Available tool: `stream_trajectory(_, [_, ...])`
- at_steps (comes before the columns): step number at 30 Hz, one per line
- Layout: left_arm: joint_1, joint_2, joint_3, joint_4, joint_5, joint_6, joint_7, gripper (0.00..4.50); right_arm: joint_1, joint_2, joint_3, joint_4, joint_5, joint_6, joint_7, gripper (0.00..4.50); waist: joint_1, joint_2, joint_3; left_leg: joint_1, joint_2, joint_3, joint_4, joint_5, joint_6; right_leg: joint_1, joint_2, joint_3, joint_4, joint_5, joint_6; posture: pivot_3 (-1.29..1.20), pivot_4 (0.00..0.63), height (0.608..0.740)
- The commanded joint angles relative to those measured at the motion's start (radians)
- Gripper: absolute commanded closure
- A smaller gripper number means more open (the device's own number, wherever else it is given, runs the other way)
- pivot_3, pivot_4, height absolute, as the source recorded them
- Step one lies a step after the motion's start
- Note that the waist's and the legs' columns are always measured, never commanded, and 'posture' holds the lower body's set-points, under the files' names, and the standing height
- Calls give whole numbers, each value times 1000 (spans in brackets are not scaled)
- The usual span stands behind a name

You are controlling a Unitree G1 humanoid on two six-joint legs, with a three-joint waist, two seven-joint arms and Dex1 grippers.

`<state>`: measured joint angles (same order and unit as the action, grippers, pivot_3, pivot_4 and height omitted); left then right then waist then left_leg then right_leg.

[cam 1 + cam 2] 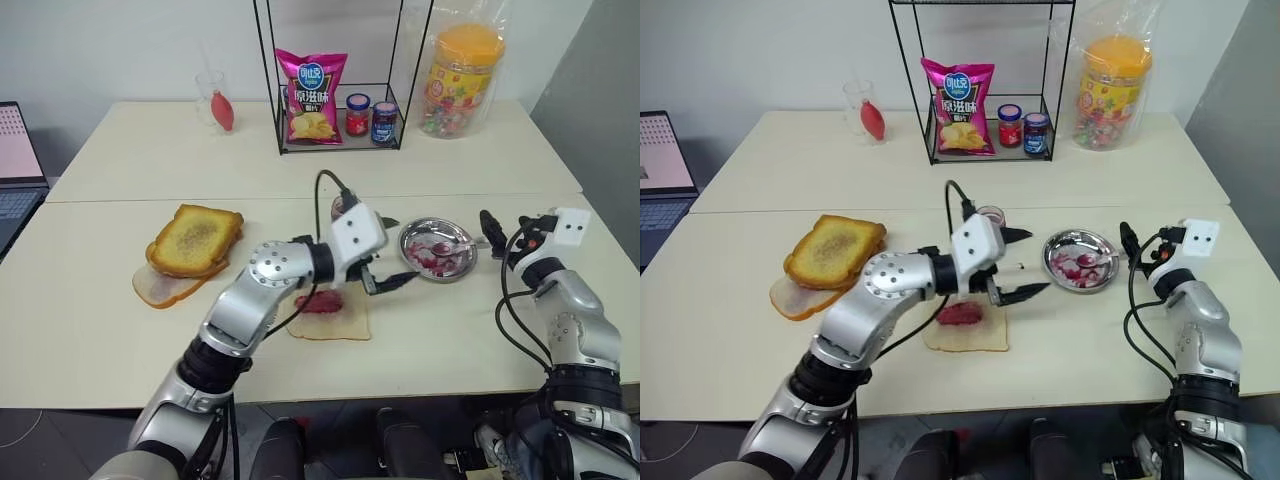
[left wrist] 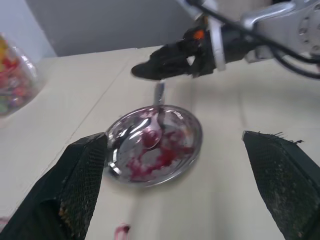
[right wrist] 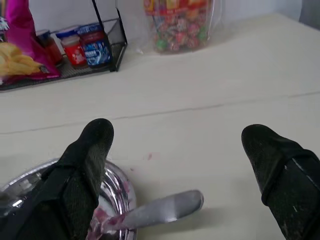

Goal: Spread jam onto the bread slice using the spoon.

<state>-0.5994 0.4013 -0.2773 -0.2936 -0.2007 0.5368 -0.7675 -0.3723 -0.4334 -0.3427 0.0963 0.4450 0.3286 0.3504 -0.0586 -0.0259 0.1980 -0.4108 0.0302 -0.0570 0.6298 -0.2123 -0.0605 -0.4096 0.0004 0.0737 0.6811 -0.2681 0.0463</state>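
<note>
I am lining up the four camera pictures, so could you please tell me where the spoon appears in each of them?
Left eye view: spoon lies in the metal dish, handle toward the right gripper.
Right eye view: spoon in the same dish, right of centre.
Left wrist view: spoon, bowl in the jam-smeared dish, mid-picture.
Right wrist view: handle end sticks out over the dish rim.
Shared landmark: the metal dish.

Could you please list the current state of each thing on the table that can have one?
left gripper: open, holding nothing, above the bread slice.
right gripper: open, empty, beside the spoon's handle.
spoon: released, bowl in the metal dish, handle over its rim.
metal dish: upright, smeared red.
bread slice: flat, untoasted.
jam: a blob on the bread.
toasted slices: stacked.
jars: lids on.
</note>
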Motion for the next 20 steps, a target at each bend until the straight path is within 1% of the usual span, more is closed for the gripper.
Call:
stream_trajectory(1, [38,117,146,-70,-44,49,-25,0,27,-78,-26,-168,76,61,91,24,0,0,0,0,0,0,0,0,0,0,0,0,0,0,0,0,150,740])
stream_trajectory(4, [90,258,244,-38,-42,45,-59,0,96,-172,-11,-293,151,149,217,24,0,0,0,1,0,0,-1,0,0,1,0,0,0,0,0,0,150,740])
stream_trajectory(6, [120,322,281,-22,-41,31,-75,0,158,-247,18,-343,128,148,299,24,3,0,0,1,0,0,-1,0,0,1,0,-1,-1,-1,-1,0,150,740])
stream_trajectory(8, [188,398,316,-26,-45,0,-122,0,230,-331,31,-392,118,144,394,24,4,0,0,1,0,0,0,0,0,2,-1,-1,-1,-1,-1,0,150,740])
stream_trajectory(11, [301,502,377,-44,-65,-14,-205,0,316,-431,10,-453,147,176,499,24,5,0,0,2,-1,1,0,0,0,4,-3,0,-3,-1,0,0,150,740])
stream_trajectory(12, [348,537,416,-38,-82,-22,-238,0,358,-473,0,-475,147,174,550,24,6,-1,0,3,-1,2,-1,0,0,4,-3,0,-3,-2,0,0,150,740])
stream_trajectory(14, [402,575,466,-19,-99,-47,-270,0,404,-518,-12,-494,140,159,606,24,8,-2,1,3,-1,1,0,0,0,4,-3,-1,-2,-2,0,0,150,740])
stream_trajectory(16, [430,596,501,-7,-106,-64,-284,0,411,-532,-35,-496,156,162,625,24,9,-3,1,4,-1,1,0,0,0,5,-3,-1,-2,-2,0,0,150,740])
stream_trajectory(20, [432,564,502,-29,-139,-76,-274,0,369,-523,-44,-472,148,122,645,24,9,-3,1,6,-1,2,1,0,0,6,-3,0,-1,-4,-4,0,150,740])
